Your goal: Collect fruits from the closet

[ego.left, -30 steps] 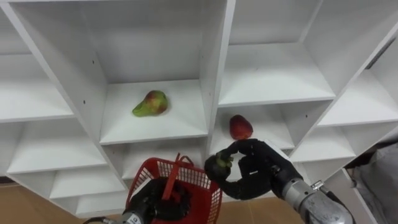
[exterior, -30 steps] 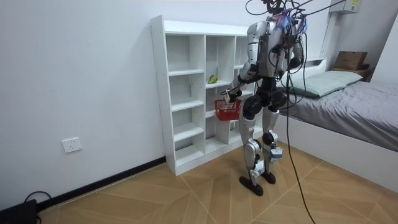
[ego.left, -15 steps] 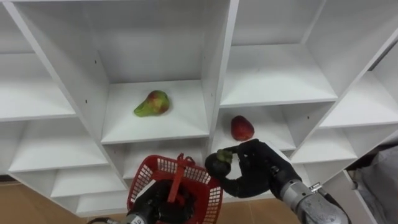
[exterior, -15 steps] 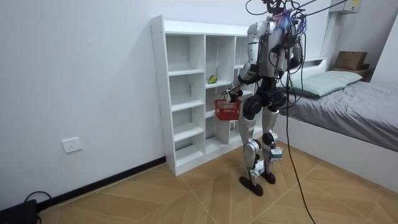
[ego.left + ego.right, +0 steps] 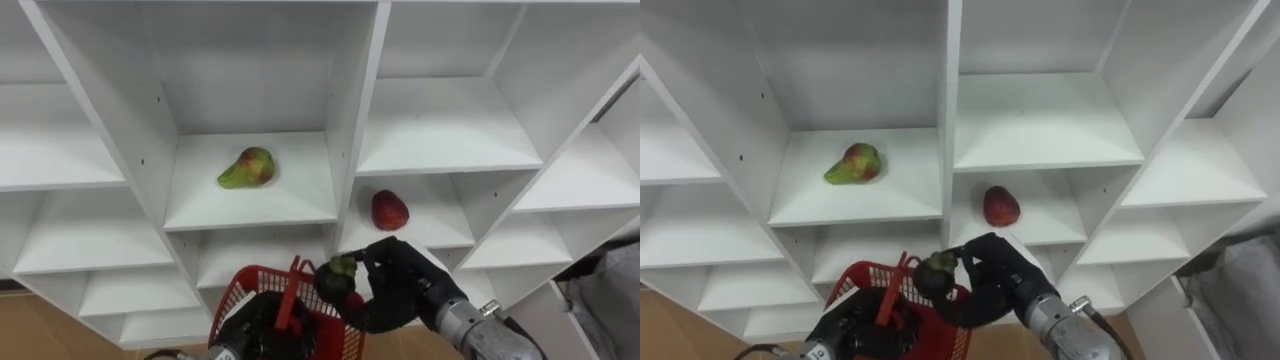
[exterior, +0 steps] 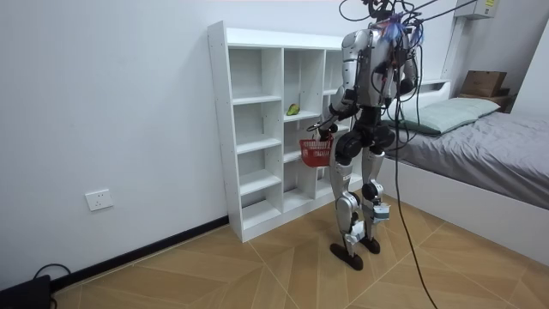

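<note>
low centre: right hand clutching dark fruit at rim of red basket; left hand seemingly grips its handle; early release could miss.

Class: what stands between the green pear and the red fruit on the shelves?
The closet's white upright divider, separating pear from red fruit; both eye views show it.

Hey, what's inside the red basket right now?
No fruit visible inside the red basket; the left hand on its handle and the right hand holding a dark fruit cover its bottom.
</note>
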Robot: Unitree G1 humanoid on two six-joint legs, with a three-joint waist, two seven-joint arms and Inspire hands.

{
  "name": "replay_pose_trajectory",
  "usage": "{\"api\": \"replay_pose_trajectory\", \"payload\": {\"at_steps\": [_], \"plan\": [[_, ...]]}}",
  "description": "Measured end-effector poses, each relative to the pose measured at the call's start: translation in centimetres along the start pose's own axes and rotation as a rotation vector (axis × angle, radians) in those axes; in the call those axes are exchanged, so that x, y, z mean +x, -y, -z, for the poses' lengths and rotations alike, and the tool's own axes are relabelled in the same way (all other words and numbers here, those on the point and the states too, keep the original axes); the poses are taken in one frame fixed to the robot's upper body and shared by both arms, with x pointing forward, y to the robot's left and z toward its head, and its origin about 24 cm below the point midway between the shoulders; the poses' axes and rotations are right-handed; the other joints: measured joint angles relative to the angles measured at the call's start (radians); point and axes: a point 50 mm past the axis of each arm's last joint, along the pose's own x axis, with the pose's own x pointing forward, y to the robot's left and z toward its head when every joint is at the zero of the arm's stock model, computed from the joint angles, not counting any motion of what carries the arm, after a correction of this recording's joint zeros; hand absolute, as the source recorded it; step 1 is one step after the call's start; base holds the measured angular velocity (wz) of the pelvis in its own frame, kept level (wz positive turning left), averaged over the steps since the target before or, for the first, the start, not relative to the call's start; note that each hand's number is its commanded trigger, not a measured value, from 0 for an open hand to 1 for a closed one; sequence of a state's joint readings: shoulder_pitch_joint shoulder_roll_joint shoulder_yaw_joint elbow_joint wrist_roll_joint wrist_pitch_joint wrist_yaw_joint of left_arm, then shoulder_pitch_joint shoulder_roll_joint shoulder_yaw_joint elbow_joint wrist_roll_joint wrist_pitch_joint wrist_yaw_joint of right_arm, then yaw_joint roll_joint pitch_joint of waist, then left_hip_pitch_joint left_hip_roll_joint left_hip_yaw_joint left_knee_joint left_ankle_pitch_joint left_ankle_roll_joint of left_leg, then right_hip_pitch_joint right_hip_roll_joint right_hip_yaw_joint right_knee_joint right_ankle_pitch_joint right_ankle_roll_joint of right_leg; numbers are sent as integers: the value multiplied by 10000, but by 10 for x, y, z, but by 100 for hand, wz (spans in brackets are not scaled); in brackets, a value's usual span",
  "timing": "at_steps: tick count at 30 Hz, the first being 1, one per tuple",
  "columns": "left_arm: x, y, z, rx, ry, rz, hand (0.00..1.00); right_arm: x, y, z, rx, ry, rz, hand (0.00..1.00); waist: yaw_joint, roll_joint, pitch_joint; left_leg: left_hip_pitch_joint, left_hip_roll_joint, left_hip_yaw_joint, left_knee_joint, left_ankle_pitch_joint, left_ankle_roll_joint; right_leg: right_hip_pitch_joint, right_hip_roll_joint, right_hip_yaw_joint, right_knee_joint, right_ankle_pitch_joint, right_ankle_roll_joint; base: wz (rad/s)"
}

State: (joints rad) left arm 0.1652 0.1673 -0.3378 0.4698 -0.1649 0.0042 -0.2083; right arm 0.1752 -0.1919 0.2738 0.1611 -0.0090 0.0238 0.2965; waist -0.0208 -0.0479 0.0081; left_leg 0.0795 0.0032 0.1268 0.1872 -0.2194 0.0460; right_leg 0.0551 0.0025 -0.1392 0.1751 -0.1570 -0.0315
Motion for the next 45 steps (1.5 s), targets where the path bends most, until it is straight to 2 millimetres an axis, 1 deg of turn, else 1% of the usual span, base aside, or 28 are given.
{"api": "replay_pose_trajectory", "payload": {"at_steps": [1,3,6,9,12,15,17,18,19,20,28,30,45], "plan": [[0,0,0,-10,8,7,100,0,0,0,-25,-7,-57,100,0,8,6,0,1,-1,0,0,0,0,0,-1,1,0,0,0],[1,2,0,-53,25,33,100,0,-1,1,-339,-107,-202,100,4,84,85,-23,0,-1,-12,-1,1,-2,-4,-2,30,0,0,0],[2,4,0,-106,37,68,100,0,-3,2,-551,-219,-321,100,5,170,144,-45,0,-4,-62,-7,2,-44,-8,-16,88,-2,2,0],[2,6,1,-160,-47,103,100,1,-5,6,-650,-452,-452,100,27,178,144,-72,-2,-26,-61,-8,1,-49,-11,-4,87,-8,-1,1],[2,6,3,-213,-199,138,100,1,-5,7,-660,-474,-486,100,25,174,132,-90,-2,-25,-34,-7,0,-55,-11,-3,80,-11,-3,0],[2,6,4,-243,-293,142,100,1,-6,9,-746,-577,-519,100,11,143,78,-64,-4,-23,18,-3,1,-42,-11,-3,76,-11,-3,0],[2,7,4,-250,-319,143,100,1,-7,10,-812,-655,-522,100,8,124,61,-53,-3,-22,22,-3,1,-37,-13,-2,84,-12,-3,0],[2,7,5,-257,-356,143,100,1,-7,10,-854,-672,-526,69,9,110,52,-49,-3,-22,22,-3,1,-33,-12,4,85,-12,-2,0],[2,7,5,-255,-362,144,100,1,-7,10,-861,-676,-529,52,11,105,49,-49,-3,-21,22,-3,1,-33,-11,9,85,-12,-2,0],[2,7,5,-248,-372,145,100,1,-7,11,-878,-684,-531,1,10,92,42,-48,-3,-21,22,-3,1,-33,-12,11,85,-12,-2,0],[2,6,5,-237,-384,132,100,1,-8,13,-832,-783,-552,0,10,53,17,8,-4,-8,31,-2,1,16,-14,40,92,-12,-2,0],[2,6,5,-223,-396,116,100,1,-8,16,-798,-899,-564,0,12,50,20,9,-4,-7,29,-3,1,14,-14,42,94,-12,-1,0],[3,7,7,-230,-463,154,100,1,-10,15,-729,-862,-703,0,1,22,50,18,-4,-7,11,-3,1,-6,-15,22,88,-14,0,0]]}}
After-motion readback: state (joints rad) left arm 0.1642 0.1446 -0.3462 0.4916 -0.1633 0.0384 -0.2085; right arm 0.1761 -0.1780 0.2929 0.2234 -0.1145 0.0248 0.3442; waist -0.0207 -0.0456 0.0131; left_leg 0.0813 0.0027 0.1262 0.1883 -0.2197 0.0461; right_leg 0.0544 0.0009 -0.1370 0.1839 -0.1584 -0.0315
